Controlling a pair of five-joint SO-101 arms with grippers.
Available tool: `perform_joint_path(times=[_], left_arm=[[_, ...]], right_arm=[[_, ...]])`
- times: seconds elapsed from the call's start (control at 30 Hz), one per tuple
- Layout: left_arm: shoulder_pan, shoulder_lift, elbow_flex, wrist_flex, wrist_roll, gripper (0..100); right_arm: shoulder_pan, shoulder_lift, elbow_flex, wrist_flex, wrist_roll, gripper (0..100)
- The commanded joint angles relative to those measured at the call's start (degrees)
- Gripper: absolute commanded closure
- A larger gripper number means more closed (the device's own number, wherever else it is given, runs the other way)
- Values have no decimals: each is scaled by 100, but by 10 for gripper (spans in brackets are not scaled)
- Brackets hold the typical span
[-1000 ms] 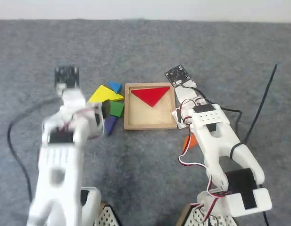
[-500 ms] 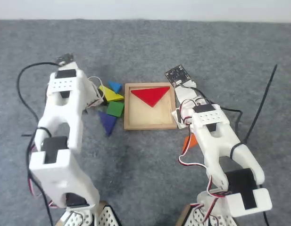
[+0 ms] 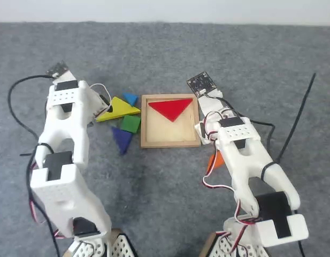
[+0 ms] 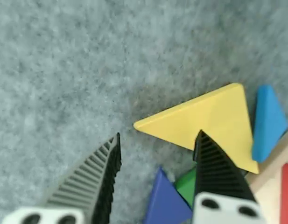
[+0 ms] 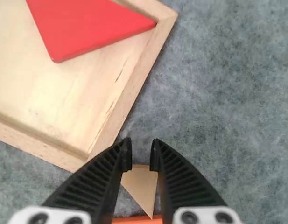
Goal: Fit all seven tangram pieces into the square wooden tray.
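Note:
The square wooden tray point(image 3: 170, 138) holds one red triangle point(image 3: 170, 108) against its far side. Left of the tray lie a yellow triangle point(image 3: 119, 108), a small light-blue triangle point(image 3: 131, 98), a green square point(image 3: 131, 124) and a dark blue piece point(image 3: 122, 139). My left gripper point(image 3: 105, 104) is open, low over the carpet at the yellow triangle's point(image 4: 209, 119) left tip, one finger point(image 4: 214, 168) overlapping it in the left wrist view. My right gripper point(image 5: 140, 141) is shut on a small pale wooden piece beside the tray's point(image 5: 134, 88) right front corner. An orange piece point(image 3: 214, 160) lies under that arm.
Grey carpet covers the table. A pale wooden triangle tip point(image 5: 141, 184) with an orange edge below it shows between the right fingers. Black cables run along both outer sides. Open carpet lies in front of and behind the tray.
The left arm has swung back and to the left, bringing its open gripper down beside the yellow triangle. The right arm and the pieces have stayed put.

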Motion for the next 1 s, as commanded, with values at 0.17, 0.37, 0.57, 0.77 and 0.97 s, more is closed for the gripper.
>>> perform_joint_path(times=[0.17, 0.37, 0.57, 0.77, 0.97], left_arm=[[378, -132, -259, 862, -237, 822], [176, 44, -268, 642, -695, 902], [9, 809, -1051, 492, -712, 906], [-53, 1767, -2642, 862, -712, 907], [-44, 2541, -4084, 1231, -712, 907]], right_arm=[[84, -57, -352, 31, -62, 909], [84, -57, -352, 57, -62, 909], [84, -57, -352, 57, -62, 909], [84, -57, -352, 57, -62, 909], [84, -57, -352, 57, -62, 909]])
